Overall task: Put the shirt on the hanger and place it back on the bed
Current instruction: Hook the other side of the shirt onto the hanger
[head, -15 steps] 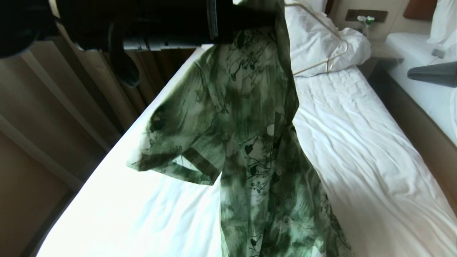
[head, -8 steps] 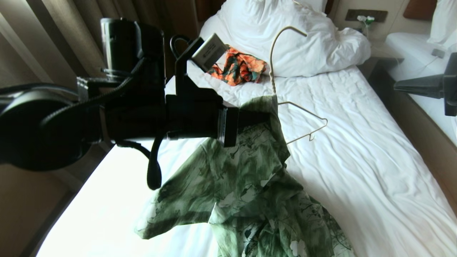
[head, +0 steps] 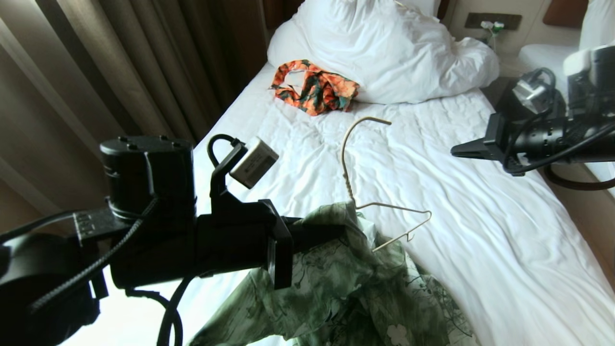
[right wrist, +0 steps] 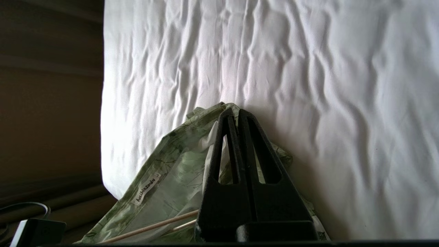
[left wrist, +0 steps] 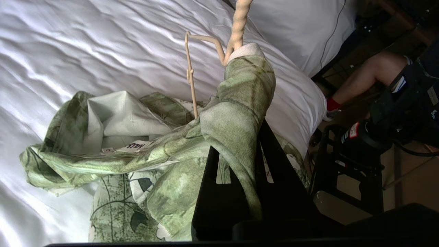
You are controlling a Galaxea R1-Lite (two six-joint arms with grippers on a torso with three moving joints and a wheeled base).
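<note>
The pale green printed shirt lies crumpled on the bed, with its collar end lifted. My left gripper comes in from the left and is shut on a fold of that fabric. The cream wire hanger stands up out of the collar, hook uppermost. One of its shoulders pokes out bare and the other is hidden inside the shirt. My right gripper hovers over the bed's right side, shut and empty, clear of the shirt. Beyond its fingers lie the shirt and the hanger wire.
An orange-and-green floral garment lies by the heaped white duvet at the head of the bed. Curtains hang along the left side. A second bed stands at the right. A person's leg shows beside the bed.
My left arm has come down, lowering shirt and hanger from high in front of the camera until the shirt bunches on the sheet. My right arm has swung in from the right edge.
</note>
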